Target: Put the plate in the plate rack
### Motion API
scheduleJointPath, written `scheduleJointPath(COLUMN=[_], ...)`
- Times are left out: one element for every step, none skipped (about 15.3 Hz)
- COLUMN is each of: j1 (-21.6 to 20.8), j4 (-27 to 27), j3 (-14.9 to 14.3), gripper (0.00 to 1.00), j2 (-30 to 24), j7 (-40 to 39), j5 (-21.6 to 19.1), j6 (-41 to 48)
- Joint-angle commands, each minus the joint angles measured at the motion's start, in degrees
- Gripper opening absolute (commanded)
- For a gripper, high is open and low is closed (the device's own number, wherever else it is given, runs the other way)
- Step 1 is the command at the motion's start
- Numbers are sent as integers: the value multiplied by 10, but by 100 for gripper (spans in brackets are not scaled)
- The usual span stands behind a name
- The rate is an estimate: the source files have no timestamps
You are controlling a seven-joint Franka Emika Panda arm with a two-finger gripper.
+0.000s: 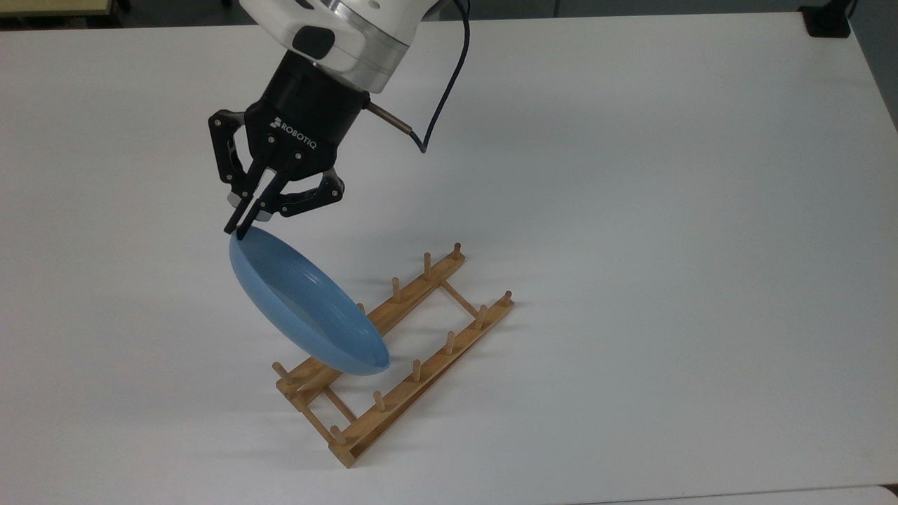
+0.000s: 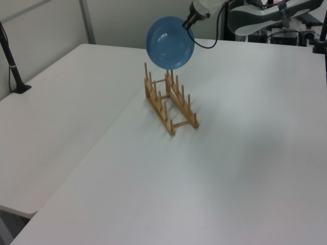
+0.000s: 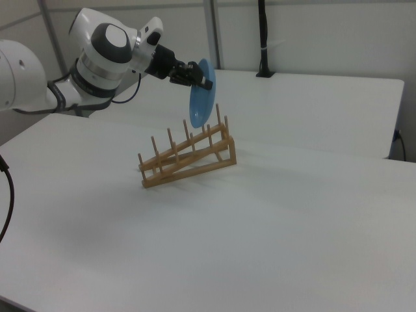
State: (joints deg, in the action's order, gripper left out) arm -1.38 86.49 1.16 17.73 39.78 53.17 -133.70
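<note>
The light-blue plate (image 1: 305, 308) hangs tilted on edge, and my gripper (image 1: 238, 228) is shut on its upper rim. Its lower edge hovers over the far rail of the wooden plate rack (image 1: 400, 403), toward the top view's left end of it. In the left view the plate (image 2: 170, 42) faces the camera above the rack's (image 2: 171, 104) far end, with the gripper (image 2: 188, 21) at its upper right. The right view has the plate (image 3: 200, 95) nearly edge-on, just above the peg tips of the rack (image 3: 188, 159), held by the gripper (image 3: 203, 79).
The rack lies on a wide white table (image 1: 631, 210). A black clamp base (image 1: 828, 21) sits at the top view's far right corner. A black pole (image 2: 13, 66) stands at the left view's left edge.
</note>
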Motion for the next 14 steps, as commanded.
scheduleJointPath(j1=[-13,-13,-14,-16,-16,-16,-16,-16,-16,-17,-17,-17,-17,-18], j4=[-26,-31,-31,-31,-31,-31,-30,-29,-28,-28,-26,-26,-26,-25], j3=[-5,-5,-5,-5,-5,-5,-5,-5,-5,-5,-5,-5,-4,-4], gripper=[0,0,0,0,0,0,0,0,0,0,0,0,0,0], j2=[30,33,34,34,35,36,36,38,44,48,49,50,52,54], j7=[46,55,57,57,57,56,56,57,58,62,66,68,69,69], j5=[42,45,44,45,46,46,53,66,75,81,89,97,99,98], j6=[-13,-13,-13,-13,-14,-14,-14,-15,-21,-28,-32,-33,-33,-33])
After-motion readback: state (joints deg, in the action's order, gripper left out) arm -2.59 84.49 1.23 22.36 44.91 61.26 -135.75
